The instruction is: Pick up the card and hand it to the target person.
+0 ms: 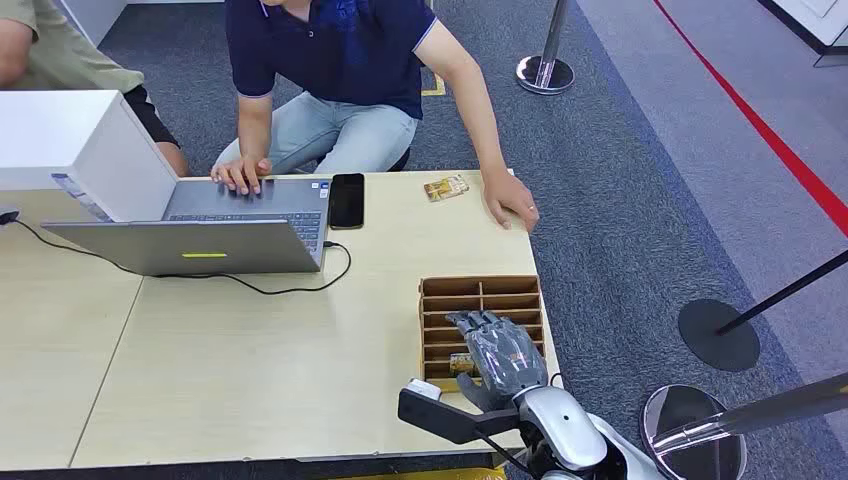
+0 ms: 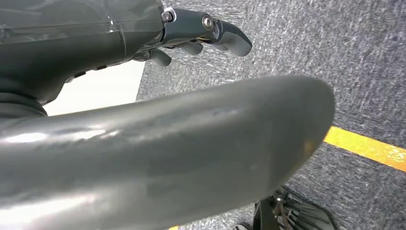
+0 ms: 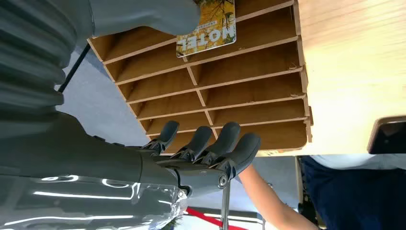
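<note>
1. We see the card [image 3: 207, 23] standing in a slot of the wooden organizer [image 1: 480, 300] on the tabletop [image 1: 250, 380], in the row nearest the robot; in the head view only a yellow corner of it peeks out beside the right hand [image 1: 500, 355].
2. We judge the card to be light, thin and stiff, with a glossy printed face that could slip under smooth fingertips. It should flex a little but not crumple.
3. The best hold, in our judgement, is a pinch on the free edge that sticks out of the slot, thumb on one face and fingers on the other, since the dividers block the rest.
4. The card's printed word reads upside down in the right wrist view. Its flat faces run parallel to the slot dividers, but we cannot tell which way its long axis runs, since the thumb hides part of it.
5. Our right hand hovers over the organizer with its fingers [image 3: 210, 143] spread and extended, holding nothing; the thumb lies close to the card, though we cannot tell whether it touches.
6. Our left hand [image 2: 201, 33] hangs over the carpet, fingers loosely curled around nothing.
7. The person [image 1: 330, 60] sits across the tabletop, one hand resting at its far edge.
</note>
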Tool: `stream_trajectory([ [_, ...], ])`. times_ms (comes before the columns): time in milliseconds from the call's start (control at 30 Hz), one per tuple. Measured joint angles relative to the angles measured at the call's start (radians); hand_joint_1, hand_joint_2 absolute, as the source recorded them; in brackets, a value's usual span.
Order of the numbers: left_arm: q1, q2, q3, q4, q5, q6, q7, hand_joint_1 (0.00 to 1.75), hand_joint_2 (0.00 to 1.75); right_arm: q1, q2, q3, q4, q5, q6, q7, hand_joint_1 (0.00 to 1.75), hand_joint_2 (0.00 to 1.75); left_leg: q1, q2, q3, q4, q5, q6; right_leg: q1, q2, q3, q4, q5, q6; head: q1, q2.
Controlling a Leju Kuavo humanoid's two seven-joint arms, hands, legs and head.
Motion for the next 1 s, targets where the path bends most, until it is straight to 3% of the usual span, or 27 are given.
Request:
stream_trajectory([
  [200,0.000,0.000,0.000,0.000,0.000,0.000,0.002,0.00,0.00,0.019,0.006,-0.027,0.011,0.001,0.002,0.000,0.56,1.75,0.000,0.000,0.000,0.000,0.000,0.000,0.000,0.000,0.000,0.000,0.000,0.000,0.000,0.000],
  [433,0.000,-0.001,0.000,0.000,0.000,0.000,0.003,0.00,0.00,0.033,0.010,-0.052,0.024,-0.001,0.009,0.000,0.88,1.75,0.000,0.000,0.000,0.000,0.000,0.000,0.000,0.000,0.000,0.000,0.000,0.000,0.000,0.000],
  [633,0.000,-0.003,0.000,0.000,0.000,0.001,0.003,0.00,0.00,0.037,0.018,-0.068,0.036,-0.010,0.016,0.000,1.02,1.75,0.000,0.000,0.000,0.000,0.000,0.000,0.000,0.000,0.000,0.000,0.000,0.000,0.000,0.000],
  [800,0.000,-0.004,0.000,0.000,0.002,0.001,0.003,0.00,0.00,0.037,0.020,-0.070,0.041,-0.020,0.019,0.000,0.99,1.75,0.000,0.000,0.000,0.000,0.000,0.000,0.000,0.000,0.000,0.000,0.000,0.000,0.000,0.000],
  [1000,0.000,-0.006,0.000,0.000,0.003,0.001,0.003,0.00,0.00,0.037,0.025,-0.069,0.050,-0.039,0.026,0.000,0.83,1.75,0.000,0.000,0.000,0.000,0.000,0.000,0.000,0.000,0.000,0.000,0.000,0.000,0.000,0.000],
])
